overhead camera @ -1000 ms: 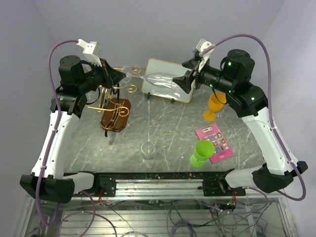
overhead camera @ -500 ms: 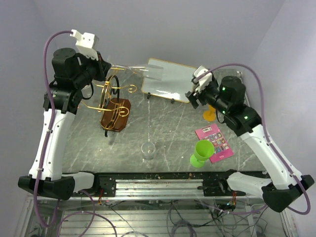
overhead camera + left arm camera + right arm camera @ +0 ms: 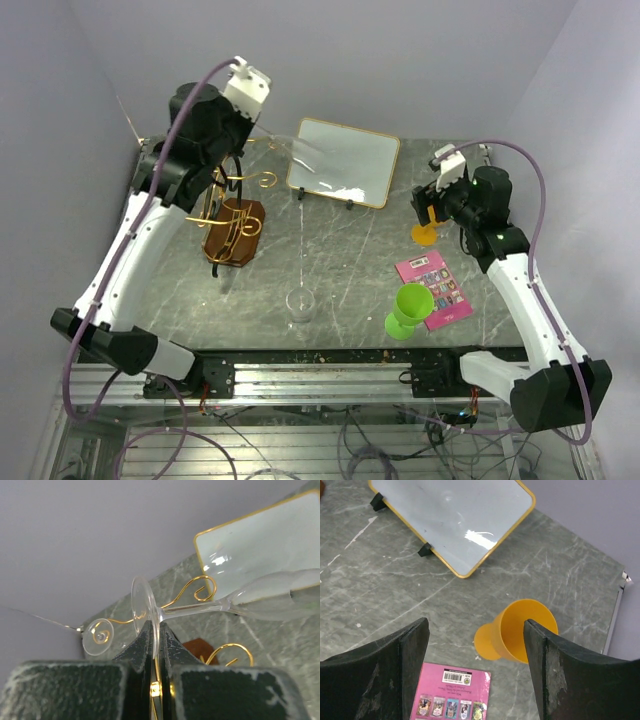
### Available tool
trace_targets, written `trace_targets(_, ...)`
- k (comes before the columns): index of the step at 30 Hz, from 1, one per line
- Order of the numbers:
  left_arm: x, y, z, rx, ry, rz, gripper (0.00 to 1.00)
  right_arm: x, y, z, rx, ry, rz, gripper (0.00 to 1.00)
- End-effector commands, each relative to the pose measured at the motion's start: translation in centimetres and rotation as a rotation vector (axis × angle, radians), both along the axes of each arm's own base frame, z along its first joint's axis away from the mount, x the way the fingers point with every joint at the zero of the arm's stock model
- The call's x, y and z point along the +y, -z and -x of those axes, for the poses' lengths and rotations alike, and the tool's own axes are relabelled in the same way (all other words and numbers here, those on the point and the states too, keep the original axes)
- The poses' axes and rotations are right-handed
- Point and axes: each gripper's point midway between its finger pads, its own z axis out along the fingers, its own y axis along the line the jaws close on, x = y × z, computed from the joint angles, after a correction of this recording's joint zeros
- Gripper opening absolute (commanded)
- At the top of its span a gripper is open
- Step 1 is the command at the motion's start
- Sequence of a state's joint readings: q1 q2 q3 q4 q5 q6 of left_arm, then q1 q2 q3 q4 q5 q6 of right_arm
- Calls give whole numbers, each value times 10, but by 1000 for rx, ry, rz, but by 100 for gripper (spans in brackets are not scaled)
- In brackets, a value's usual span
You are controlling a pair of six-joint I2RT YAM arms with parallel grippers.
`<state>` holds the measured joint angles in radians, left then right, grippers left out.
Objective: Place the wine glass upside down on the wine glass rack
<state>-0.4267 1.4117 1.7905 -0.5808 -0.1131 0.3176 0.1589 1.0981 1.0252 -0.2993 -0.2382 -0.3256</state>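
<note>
The clear wine glass [image 3: 310,152] lies sideways in the air over the back of the table, its bowl in front of the white board. My left gripper [image 3: 255,135] is shut on the edge of its round foot [image 3: 142,605], and the stem and bowl [image 3: 280,600] stretch away to the right. The wine glass rack [image 3: 230,215], gold scrolled wire on a brown wooden base [image 3: 197,647], stands just below and in front of that gripper. My right gripper [image 3: 430,200] is open and holds nothing; it hangs over the orange cup [image 3: 530,630].
A gold-framed white board [image 3: 350,170] stands at the back centre. A clear tumbler [image 3: 300,303] sits front centre. A green goblet [image 3: 408,310] and a pink booklet [image 3: 435,288] lie front right, with the orange cup [image 3: 428,228] behind them. A clear disc [image 3: 97,636] sits by a rack scroll.
My right gripper let go of the glass bowl, opened and drew back right over the orange cup. My left arm rose and swung toward the back, carrying the glass by its foot.
</note>
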Motion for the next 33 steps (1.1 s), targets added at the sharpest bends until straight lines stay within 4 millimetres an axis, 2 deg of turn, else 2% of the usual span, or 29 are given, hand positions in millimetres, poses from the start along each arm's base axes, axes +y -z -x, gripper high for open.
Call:
trace_targets(1,1,1,-14,-71,-74,-229,7,-12,0,3,-22,13,-50,76)
trace_targets(7,-39,39,-24,-54,-46,-448,7,-12,4,6,-9,-23,-88,78)
trace_targets(10,-46,56,-27,-41,-68,-541,7,-11,9,7,3,-37,-103,79)
trace_targets(15,-47,75,-31,-18,-86,-636,7,-7,16,8,24,-54,-118,80)
trace_targets(20,-43,84,-32,-12,-91,-702,7,-7,18,8,31,-56,-118,80)
trace_targets(28,-32,91,-37,-4,-135,-777,7,-7,18,8,30,-57,-117,80)
trace_targets(33,-26,88,-42,-3,-162,-779,7,-6,18,9,32,-68,-121,81)
